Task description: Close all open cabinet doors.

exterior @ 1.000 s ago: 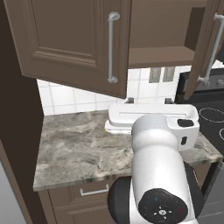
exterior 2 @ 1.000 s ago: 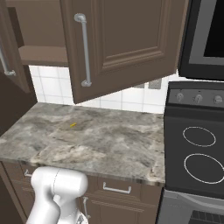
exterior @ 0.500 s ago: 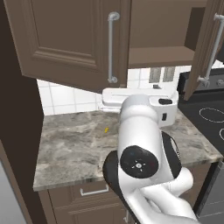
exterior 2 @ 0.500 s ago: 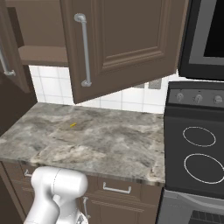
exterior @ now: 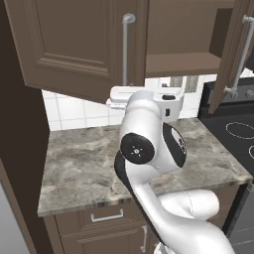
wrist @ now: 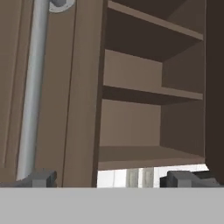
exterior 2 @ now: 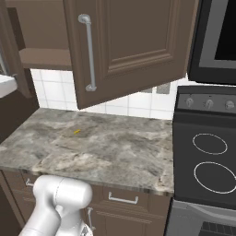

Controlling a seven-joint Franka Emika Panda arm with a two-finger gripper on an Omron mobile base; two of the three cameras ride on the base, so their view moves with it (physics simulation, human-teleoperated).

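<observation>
Still cabinet doors ajar

Open cabinet door w/ handle, shelves.

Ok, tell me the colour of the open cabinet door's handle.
Silver grey, on the dark brown cabinet door; the handle shows best in the right base view.

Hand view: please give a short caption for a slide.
Open claw faces an open cabinet door and bare shelves.
</observation>
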